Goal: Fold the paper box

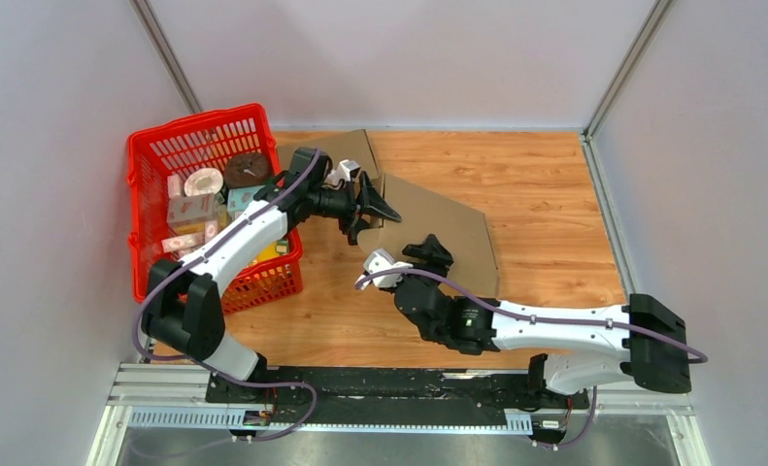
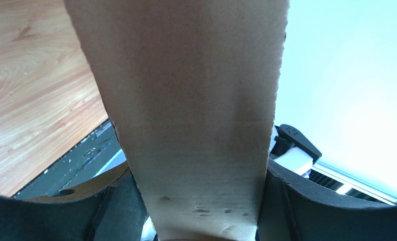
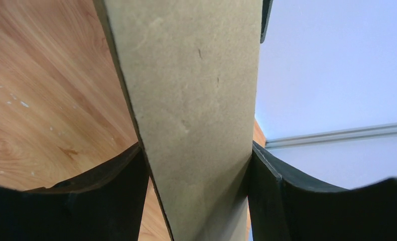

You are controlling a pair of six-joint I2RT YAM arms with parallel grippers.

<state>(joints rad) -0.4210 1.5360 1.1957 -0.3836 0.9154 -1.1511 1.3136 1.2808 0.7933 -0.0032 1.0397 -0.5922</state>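
Currently, the paper box (image 1: 448, 228) is held with edges raised above the table (image 1: 545, 184), just right of the red basket (image 1: 147, 165), while the left gripper (image 1: 372, 206) is clasping its left flap and the right gripper (image 1: 428, 254) is clasping its near edge, both with wide-set fingers.

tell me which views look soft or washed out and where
Top external view: sharp, evenly lit, only soft shadows. Left wrist view: the cardboard sits so close it looks soft, and the area to its right is washed out pale. Right wrist view: cardboard soft too, wall evenly lit, no glare.
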